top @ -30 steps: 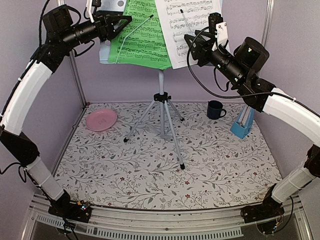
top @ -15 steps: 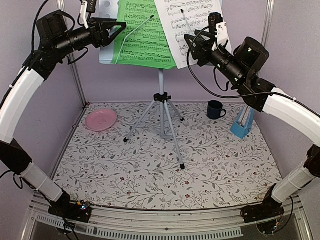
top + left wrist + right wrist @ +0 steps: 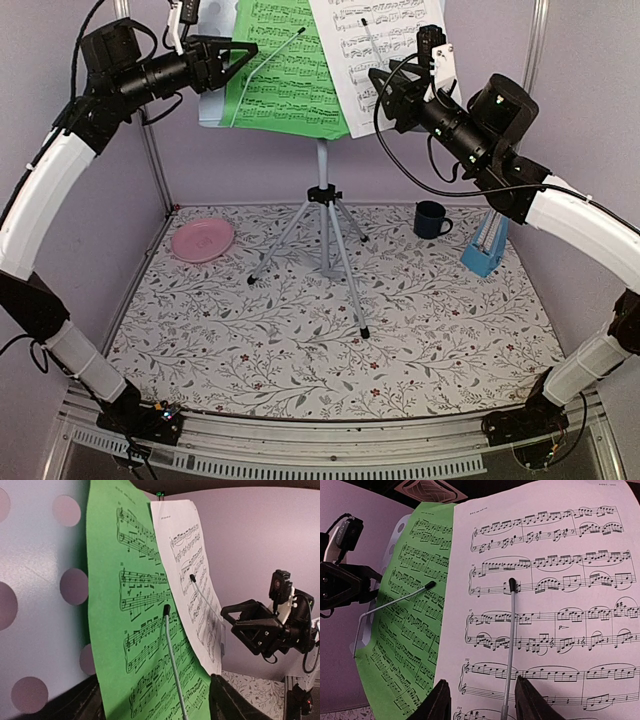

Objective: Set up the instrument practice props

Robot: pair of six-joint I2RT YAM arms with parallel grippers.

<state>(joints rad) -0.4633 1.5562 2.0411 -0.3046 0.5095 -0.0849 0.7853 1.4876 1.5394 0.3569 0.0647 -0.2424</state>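
Observation:
The pale grey perforated music stand (image 3: 208,100) stands on its silver tripod (image 3: 325,230) at the back. A green sheet-music page (image 3: 285,70) and a white page (image 3: 375,40) rest on it, each under a thin wire holder. My left gripper (image 3: 240,52) is open at the green page's left edge; the wrist view shows the green page (image 3: 130,630) between its spread fingers (image 3: 235,700). My right gripper (image 3: 385,90) is open in front of the white page (image 3: 560,580), empty. The light-blue metronome (image 3: 484,250) sits at the right on the table.
A dark blue mug (image 3: 431,219) stands next to the metronome. A pink plate (image 3: 203,240) lies at the back left. The tripod legs spread over the middle of the flowered tabletop (image 3: 300,340). Purple walls close the back and sides.
My left gripper has moved down slightly along the green page, and the page's lower edge has shifted a little. The right arm has not moved.

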